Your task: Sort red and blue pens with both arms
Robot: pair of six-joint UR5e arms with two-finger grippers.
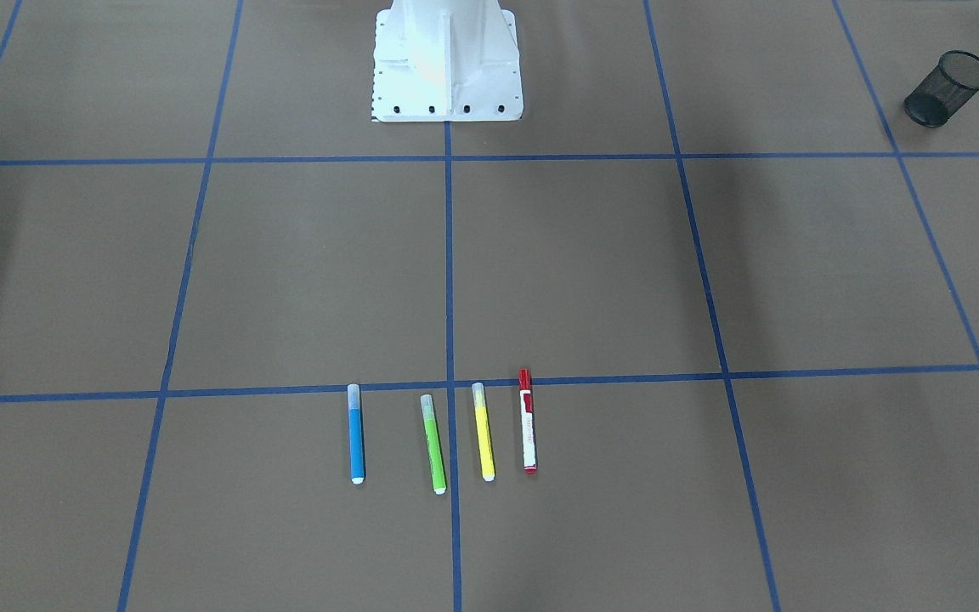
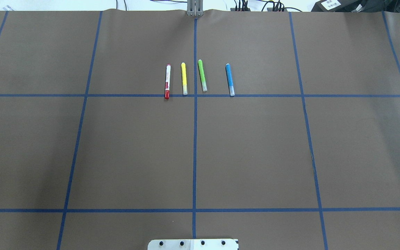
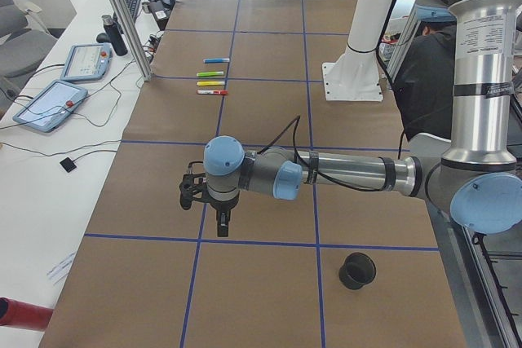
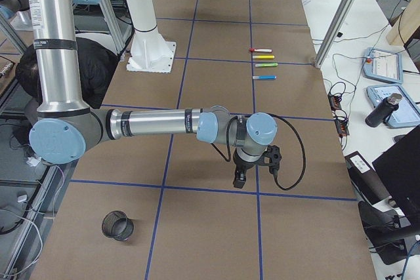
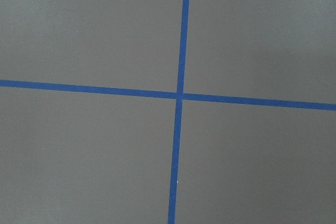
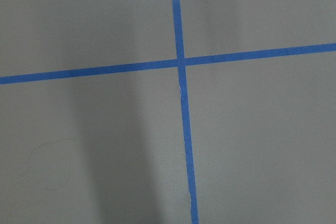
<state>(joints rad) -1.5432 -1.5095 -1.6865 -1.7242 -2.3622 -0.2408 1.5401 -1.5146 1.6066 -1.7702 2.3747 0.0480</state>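
Red pen (image 2: 167, 81) and blue pen (image 2: 230, 79) lie untouched; left gripper (image 3: 221, 222) and right gripper (image 4: 240, 178), both fully open, should straddle mid-barrel crosswise.

My left wrist camera looks down on the brown cover (image 5: 84, 30). Two blue tape lines meet there at a crossing (image 5: 179, 96), slightly right of the middle. Through the crossing, the vertical line (image 5: 185, 24) leans a little right above it, and the horizontal line (image 5: 79, 87) sinks slightly to its right.
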